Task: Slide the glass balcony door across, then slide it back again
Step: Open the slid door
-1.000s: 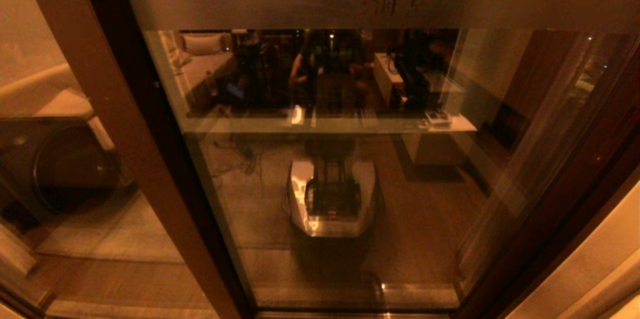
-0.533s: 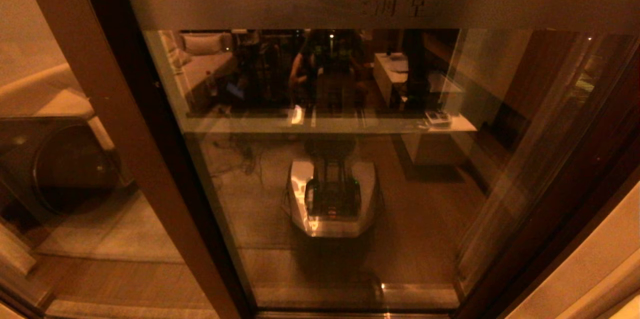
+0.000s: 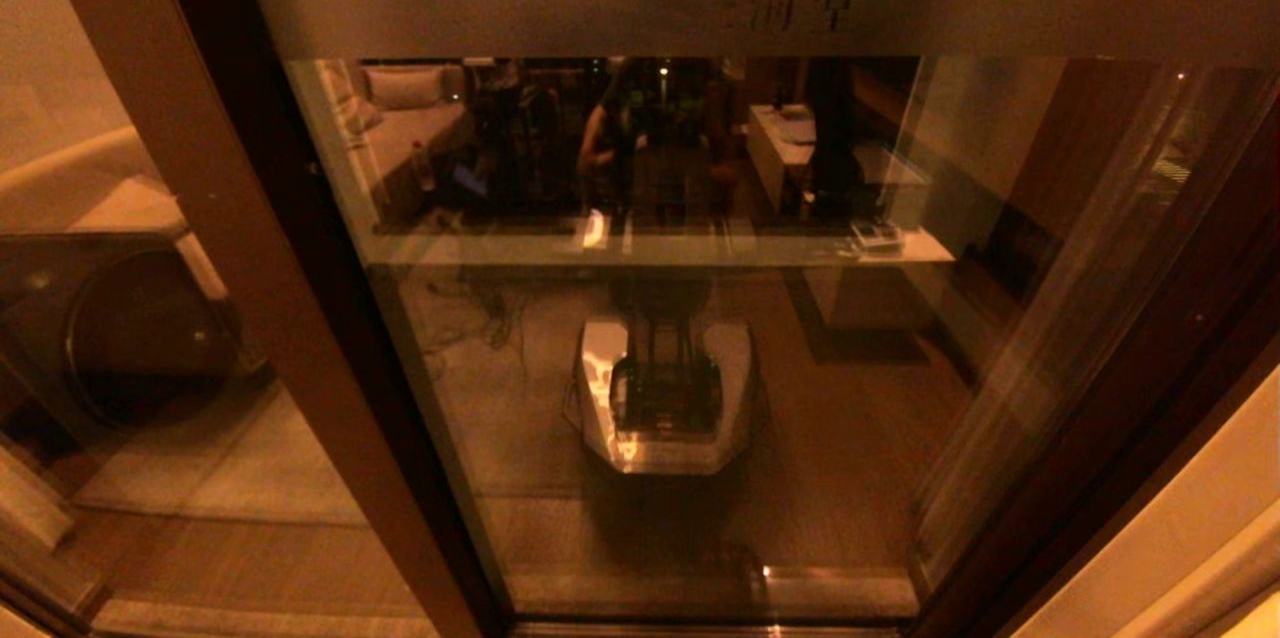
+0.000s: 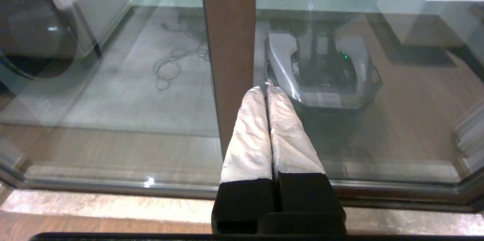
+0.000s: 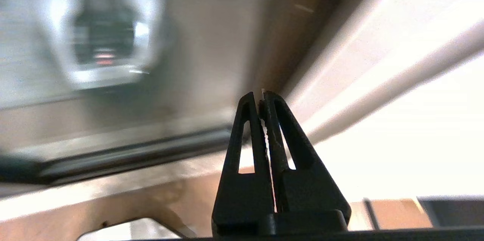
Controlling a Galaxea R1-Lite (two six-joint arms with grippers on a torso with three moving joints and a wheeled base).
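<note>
Glass balcony door [image 3: 700, 318] fills most of the head view: tall pane in a dark brown frame, standing directly in front of the robot. Frosted band [image 3: 600, 6] runs across the pane near its top, with faint characters right of the band's centre. The door's dark left stile lies just beside a lighter brown post [image 3: 200, 218], which belongs to the neighbouring glass panel. Through that panel, left of the post, a dark round-fronted machine [image 3: 130, 328] is visible. The door pane reflects the robot's own base [image 3: 665, 398] and a room behind it.

Neither arm appears in the head view.

Left tool [image 4: 266, 89]: fingers together, tips touching, nothing between them. Padded fingers [image 4: 249, 131] wrapped in a pale covering. The tool points at the lighter brown post [image 4: 228, 44], well above the floor track [image 4: 113, 186]; contact with the post cannot be told.

Right tool [image 5: 261, 99]: black fingers together, nothing held. Its view is smeared; the door's dark frame and a bright wall [image 5: 397, 101] lie beyond the tips, with the reflected base to one side.
</note>
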